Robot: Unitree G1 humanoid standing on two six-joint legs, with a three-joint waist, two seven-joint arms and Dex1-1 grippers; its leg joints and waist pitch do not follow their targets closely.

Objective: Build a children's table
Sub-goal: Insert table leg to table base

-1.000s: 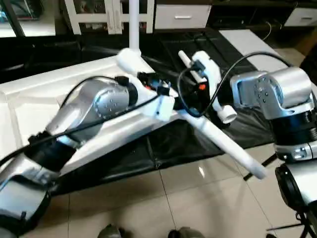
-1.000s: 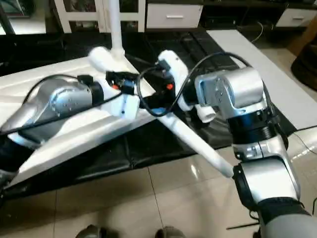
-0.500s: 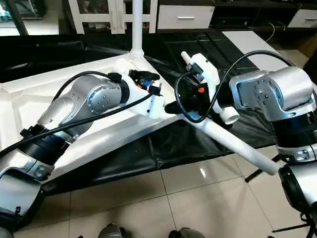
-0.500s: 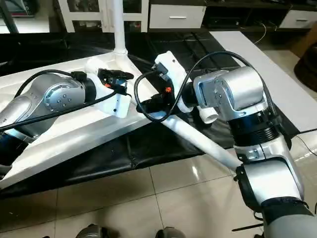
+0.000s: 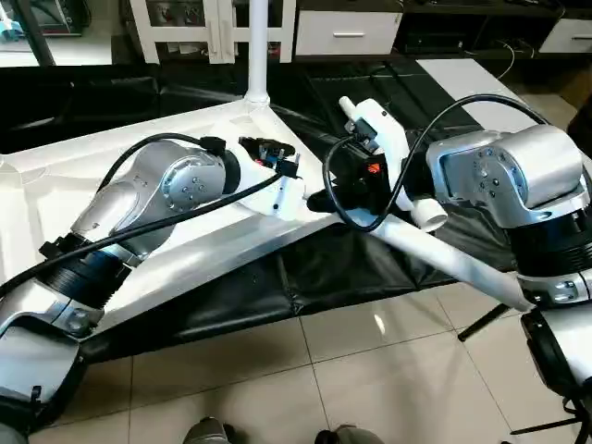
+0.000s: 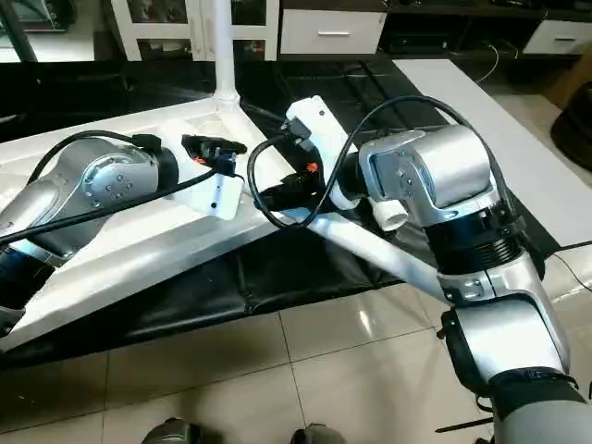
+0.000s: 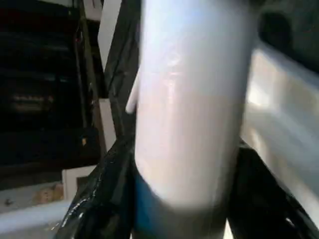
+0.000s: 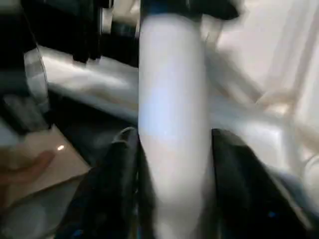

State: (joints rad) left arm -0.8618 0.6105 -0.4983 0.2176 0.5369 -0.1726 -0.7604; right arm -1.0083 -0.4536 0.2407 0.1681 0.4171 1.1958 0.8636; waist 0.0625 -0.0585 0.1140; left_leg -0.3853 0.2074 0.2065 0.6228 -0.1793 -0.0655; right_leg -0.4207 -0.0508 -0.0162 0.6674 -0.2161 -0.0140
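Observation:
The children's table top lies upside down and tilted on a black mat. One white leg stands upright in its far corner. A second leg slants from the top's near right corner out over the floor, its outer end in the air. My right gripper straddles this leg near its upper end, and in the right wrist view the gripper has the tube tight between its fingers. Just beside it, my left gripper is on the same end. The left wrist view has the tube sitting inside the gripper.
The black mat spreads under the top and ends at a tiled floor. A white cabinet and a drawer unit stand behind. A white board lies at the back right. My feet are at the bottom edge.
The slanted leg has swung, its outer end rising and moving right. My left gripper has moved only a little.

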